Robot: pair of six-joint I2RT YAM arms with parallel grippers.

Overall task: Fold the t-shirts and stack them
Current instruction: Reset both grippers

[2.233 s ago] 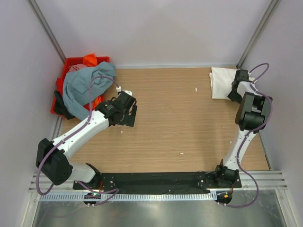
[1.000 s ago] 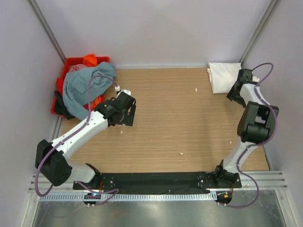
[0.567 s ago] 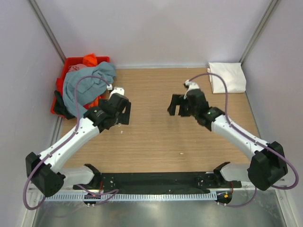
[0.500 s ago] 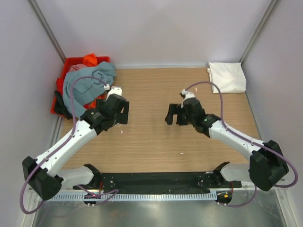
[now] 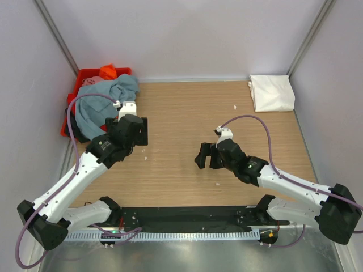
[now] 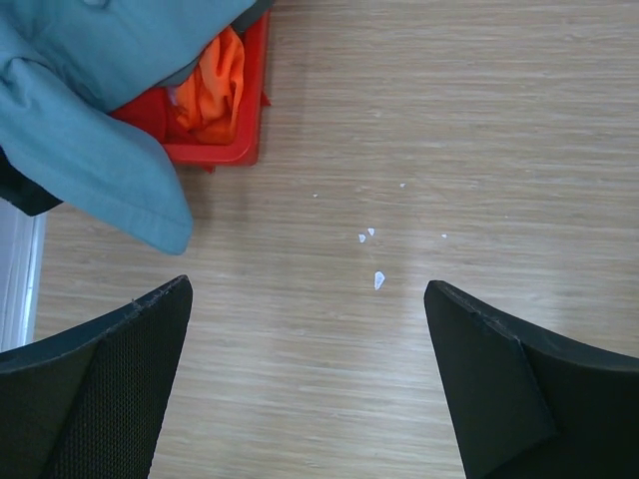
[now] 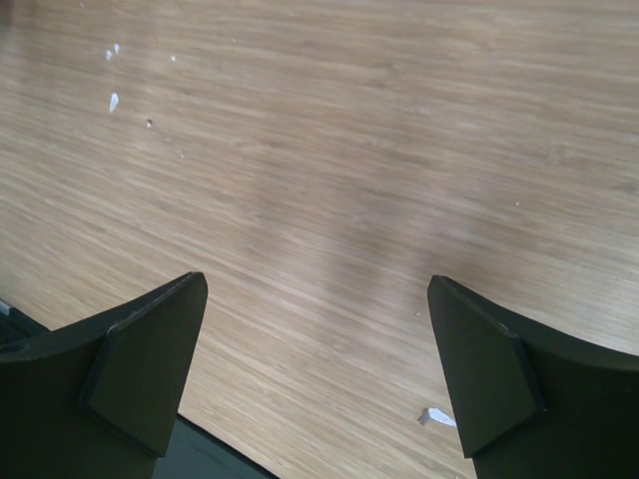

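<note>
Now, L gripper point(image 5: 142, 131): jaws wide, empty, over table point(image 5: 187, 113) nr red crate point(image 5: 85, 72).
R gripper point(image 5: 207, 156): jaws wide, empty, mid-table.
Grey-blue t-shirt point(image 5: 105, 99): draped over red crate, far left.
White t-shirt point(image 5: 272, 93): folded, far-right corner.

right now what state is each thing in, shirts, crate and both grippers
red crate: upright, holding shirts
white t-shirt: folded, lying flat in the far right corner
grey-blue t-shirt: unfolded, draped over the red crate's rim
orange t-shirt: crumpled in the red crate
left gripper: open, empty
right gripper: open, empty
</note>
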